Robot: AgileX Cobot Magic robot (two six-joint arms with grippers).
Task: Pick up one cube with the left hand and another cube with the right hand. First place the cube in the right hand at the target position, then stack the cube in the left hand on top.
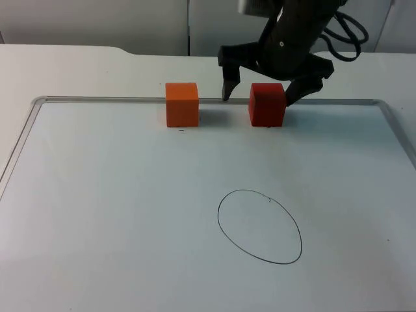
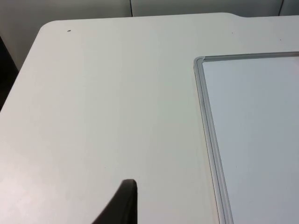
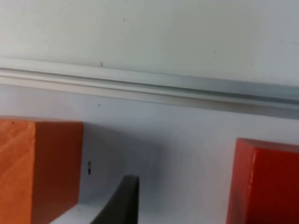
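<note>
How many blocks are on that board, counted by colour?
Orange cube: 1
Red cube: 1
Total: 2 cubes, side by side and apart at the far edge of the whiteboard. The right hand is open around the red cube. A drawn circle nearer the camera holds nothing.

An orange cube (image 3: 39, 170) and a red cube (image 3: 266, 182) stand apart on the whiteboard (image 3: 163, 140), a black fingertip (image 3: 122, 200) between them, the board's metal frame (image 3: 149, 88) beyond.
</note>
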